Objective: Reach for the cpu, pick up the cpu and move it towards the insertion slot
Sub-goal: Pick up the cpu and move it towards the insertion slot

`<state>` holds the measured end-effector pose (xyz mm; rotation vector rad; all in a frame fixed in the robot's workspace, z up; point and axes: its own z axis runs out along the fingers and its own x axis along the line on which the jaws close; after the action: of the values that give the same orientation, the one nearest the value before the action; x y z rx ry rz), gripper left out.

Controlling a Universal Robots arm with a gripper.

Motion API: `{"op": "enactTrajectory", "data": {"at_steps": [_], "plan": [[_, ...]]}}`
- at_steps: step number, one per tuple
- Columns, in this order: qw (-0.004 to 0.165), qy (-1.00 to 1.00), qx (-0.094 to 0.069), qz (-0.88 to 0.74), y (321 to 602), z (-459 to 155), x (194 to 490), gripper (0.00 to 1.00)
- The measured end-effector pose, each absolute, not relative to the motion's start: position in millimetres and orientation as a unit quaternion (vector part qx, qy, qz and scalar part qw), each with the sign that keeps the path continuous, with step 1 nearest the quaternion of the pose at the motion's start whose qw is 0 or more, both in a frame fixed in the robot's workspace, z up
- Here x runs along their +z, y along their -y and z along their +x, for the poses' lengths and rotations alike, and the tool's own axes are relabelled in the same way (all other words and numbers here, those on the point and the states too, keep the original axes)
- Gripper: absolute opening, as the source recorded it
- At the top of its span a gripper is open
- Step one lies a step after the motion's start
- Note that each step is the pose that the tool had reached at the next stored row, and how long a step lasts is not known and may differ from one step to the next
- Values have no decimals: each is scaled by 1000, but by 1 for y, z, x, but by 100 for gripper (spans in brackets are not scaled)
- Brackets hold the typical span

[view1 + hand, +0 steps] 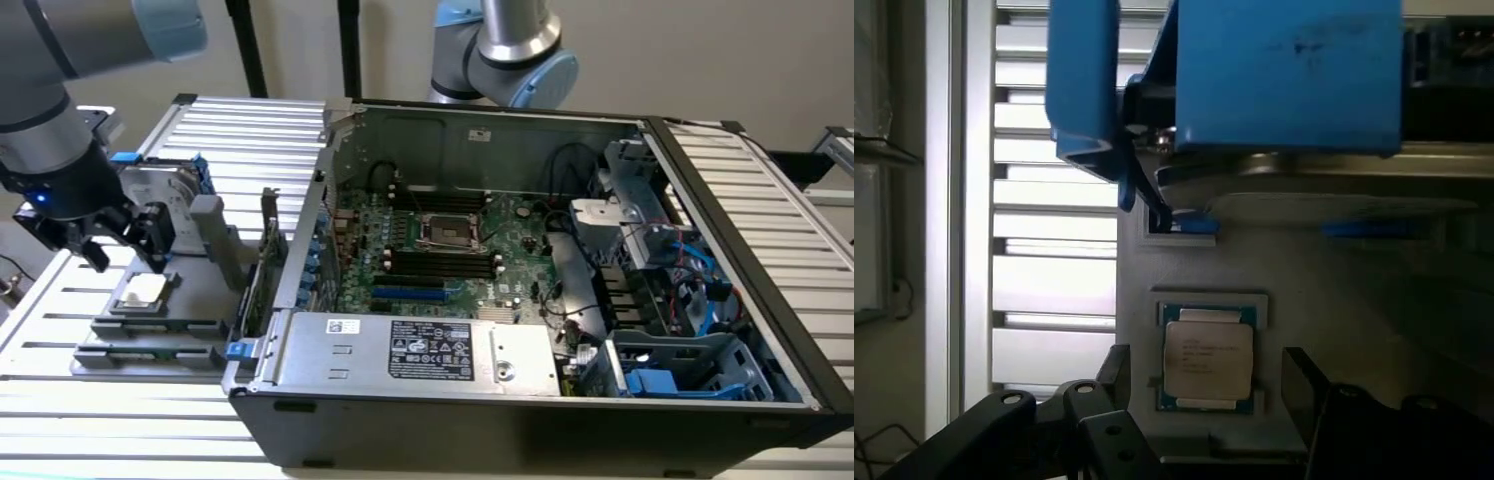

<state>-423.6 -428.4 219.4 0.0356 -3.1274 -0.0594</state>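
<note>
Exterior view: the gripper (pixel 127 262) hung over the grey fixture (pixel 147 340) that lay on the slatted table (pixel 134 420) at the exterior view's left, beside the open computer case (pixel 534 410). Its jaws stood wide apart and held nothing. The cpu (pixel 143 292) lay flat in a square recess of the fixture, just below the fingertips, silver top upward. An upright hard drive (pixel 167 185) with a blue frame stood in the same fixture behind the gripper. Inside the case lay the motherboard (pixel 521 225), carrying the insertion slot (pixel 450 232), a silver frame around a dark centre, with long black memory slots (pixel 434 265) near it. The case also contained a labelled power supply (pixel 414 350) along its near wall and blue-trimmed drive bays (pixel 681 365) at the exterior view's right. A second arm (pixel 514 50) stood behind the case. Wrist view: the cpu (pixel 1207 358) sat squarely in its recess in the grey fixture (pixel 1334 260), pale rim and printed metal lid visible. The gripper (pixel 1206 372) straddled it, one black finger on each side and both apart from the chip's edges. The hard drive (pixel 1284 70) rose beyond the chip, and the slatted table (pixel 1054 280) showed alongside the fixture.
</note>
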Motion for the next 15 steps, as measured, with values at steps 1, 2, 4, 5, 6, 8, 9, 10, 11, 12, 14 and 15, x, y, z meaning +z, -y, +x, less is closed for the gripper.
{"op": "enactTrajectory", "data": {"at_steps": [1,2,4,5,6,8,9,10,11,12,14,15], "plan": [[7,1000,-19,11,429,-423,219,71],[7,1000,-19,11,430,-423,218,71],[7,1000,-18,11,432,-422,216,71],[7,1000,-18,11,433,-422,215,71],[7,1000,-18,11,433,-421,213,71],[6,1000,-17,11,434,-421,211,71],[6,1000,-17,11,434,-421,209,71],[6,1000,-16,11,434,-420,208,71],[5,1000,-16,11,434,-420,206,71],[5,1000,-16,11,434,-420,205,71],[4,1000,-15,11,434,-419,202,71],[4,1000,-15,11,434,-419,200,71]]}}
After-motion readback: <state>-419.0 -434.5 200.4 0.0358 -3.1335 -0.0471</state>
